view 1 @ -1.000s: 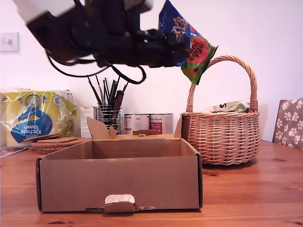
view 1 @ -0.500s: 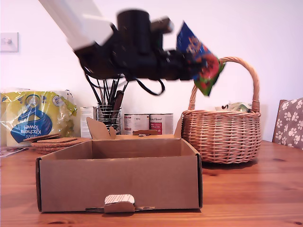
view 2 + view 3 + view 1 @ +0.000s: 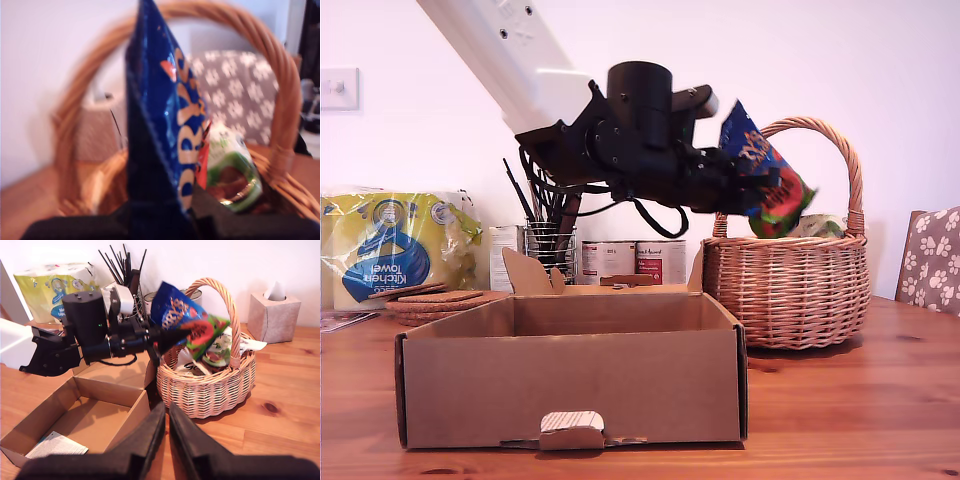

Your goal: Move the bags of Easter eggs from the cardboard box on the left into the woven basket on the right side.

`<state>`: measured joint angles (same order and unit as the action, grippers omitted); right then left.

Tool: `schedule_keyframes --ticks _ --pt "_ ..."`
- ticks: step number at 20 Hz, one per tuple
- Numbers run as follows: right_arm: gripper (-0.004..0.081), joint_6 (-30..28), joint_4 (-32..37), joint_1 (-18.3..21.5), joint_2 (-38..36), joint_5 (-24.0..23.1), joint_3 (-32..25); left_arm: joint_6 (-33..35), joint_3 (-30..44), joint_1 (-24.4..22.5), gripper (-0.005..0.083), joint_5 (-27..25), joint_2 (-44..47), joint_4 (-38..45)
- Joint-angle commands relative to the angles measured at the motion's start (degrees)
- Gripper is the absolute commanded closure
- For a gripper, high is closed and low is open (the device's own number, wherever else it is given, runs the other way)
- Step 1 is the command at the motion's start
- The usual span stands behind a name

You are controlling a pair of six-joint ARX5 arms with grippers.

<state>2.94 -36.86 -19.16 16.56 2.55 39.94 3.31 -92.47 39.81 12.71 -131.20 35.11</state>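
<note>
Item: blue bag (image 3: 760, 165), clamped in my first gripper (image 3: 745, 185). Over the last second it has travelled from high over the box (image 3: 570, 385) toward the exterior view's right and dropped; it now hangs under the handle arch, just above the basket (image 3: 787, 290). I judge release is the only step left.

Item: white-green bag (image 3: 231, 170), already lying in the basket.

Item: my second gripper (image 3: 167, 432), jaws nearly closed on nothing, held back above the table.

Obstruction: the handle, close beside the bag. Behind: pot of black sticks (image 3: 550, 235), tins (image 3: 635, 262), kitchen towel pack (image 3: 395, 245).
</note>
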Motion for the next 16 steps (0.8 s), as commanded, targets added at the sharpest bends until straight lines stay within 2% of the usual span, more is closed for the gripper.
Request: schedule_keyframes --ticks 1,2,3,5,9,16 --pt "0.078 0.0 0.6 0.1 -0.3 0.0 0.3 -0.5 -0.7 0.6 0.0544 0.3 -1.6 0.2" --pt "0.078 0.0 0.6 0.1 -0.3 0.0 0.3 -1.7 -0.7 0.9 0.0351 0.2 -1.6 0.3" --pt "0.078 0.1 0.6 0.1 -0.3 0.0 0.3 -3.0 -1.3 0.9 0.0242 0.3 -1.6 -0.4" --pt "0.078 0.1 0.6 0.1 -0.3 0.1 0.3 -6.6 -3.6 0.8 0.0222 0.3 -1.6 -5.0" --pt "0.078 0.1 0.6 0.1 -0.3 0.1 0.3 -7.3 -9.0 0.3 0.0223 0.2 -0.6 -16.4" --pt "0.078 0.1 0.6 0.1 -0.3 0.1 0.3 2.1 -10.3 -0.2 0.0224 -3.4 7.6 -34.8"
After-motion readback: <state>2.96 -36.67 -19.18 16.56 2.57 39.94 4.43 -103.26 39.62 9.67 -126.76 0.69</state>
